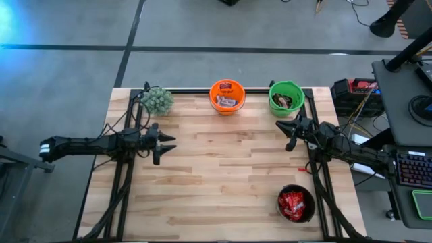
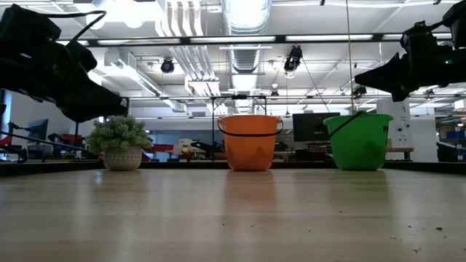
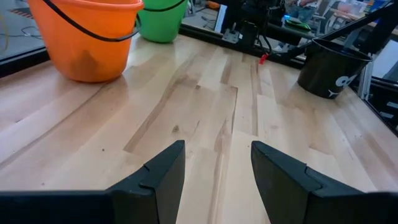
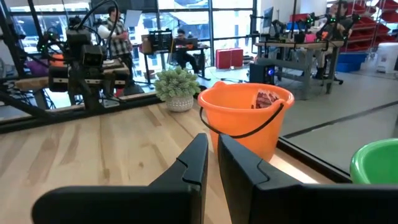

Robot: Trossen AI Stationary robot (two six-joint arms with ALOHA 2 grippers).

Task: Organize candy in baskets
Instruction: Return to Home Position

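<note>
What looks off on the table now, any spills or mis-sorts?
Nothing tipped. One oddity: the orange basket holds a reddish packet beside the pale bars, though the red packets sit in the black basket. A small red bit lies loose on the table, right side.

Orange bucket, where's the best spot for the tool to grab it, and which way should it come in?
Probably the rim of the orange bucket, on the side facing the middle of the table, coming straight down with one finger inside and one outside. It stands upright with an open top, its black handle lies folded down, and candy sits inside.
</note>
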